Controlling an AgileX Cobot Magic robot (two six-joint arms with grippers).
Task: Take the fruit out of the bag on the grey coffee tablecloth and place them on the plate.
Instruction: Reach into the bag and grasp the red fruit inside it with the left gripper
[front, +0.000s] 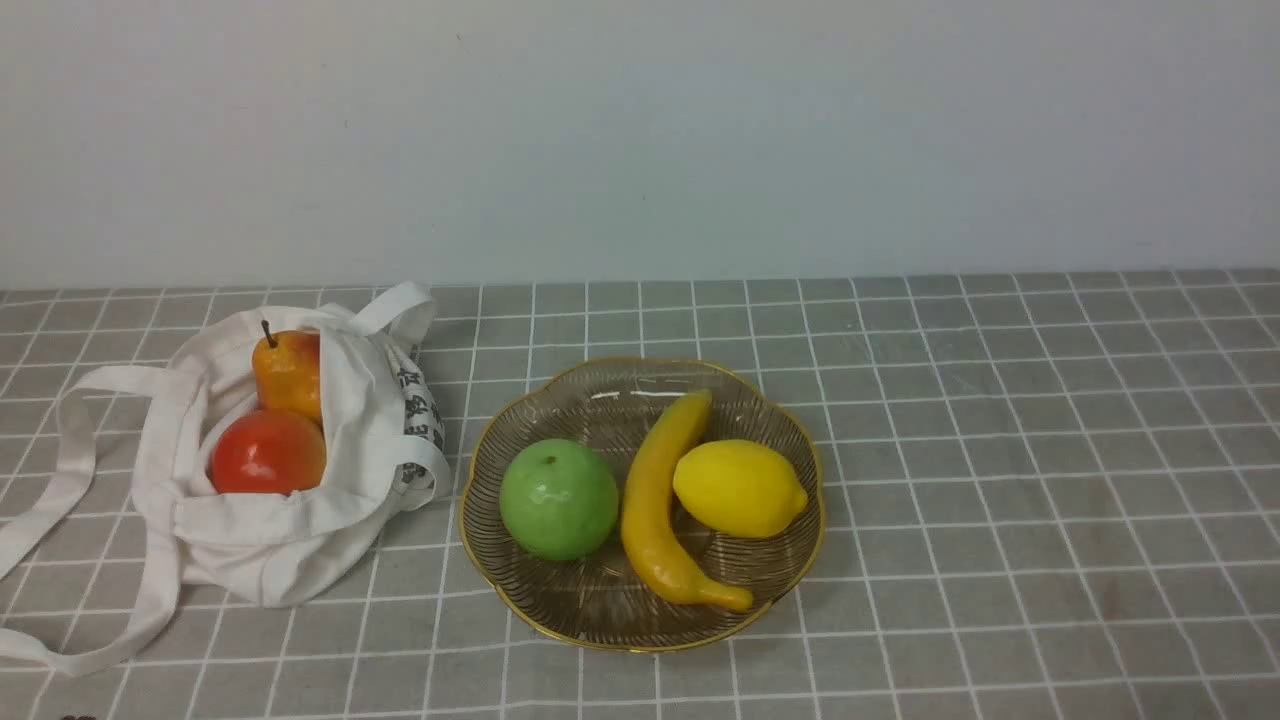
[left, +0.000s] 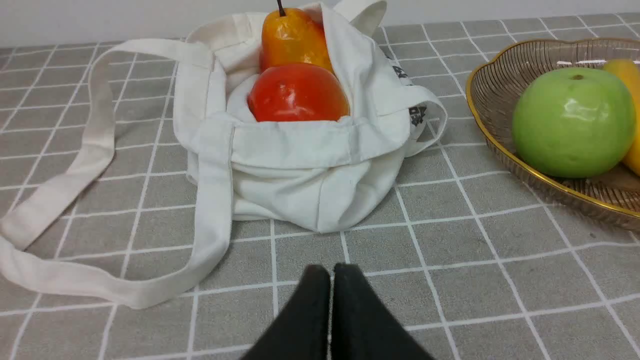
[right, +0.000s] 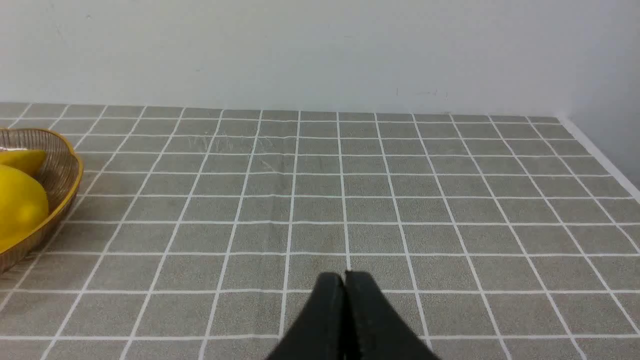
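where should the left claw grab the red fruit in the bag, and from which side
Take the red fruit across its widest exposed part, coming down from above through the open mouth of the bag. Cloth covers its lower part and the pear sits close behind it, so pinch side to side. The left claw, now shut, must open first.

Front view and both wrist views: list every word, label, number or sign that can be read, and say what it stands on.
Black printed characters, on the side of the cloth tote bag that faces the plate: creased and too small to read.
Plate, gridded tablecloth: no text shows.
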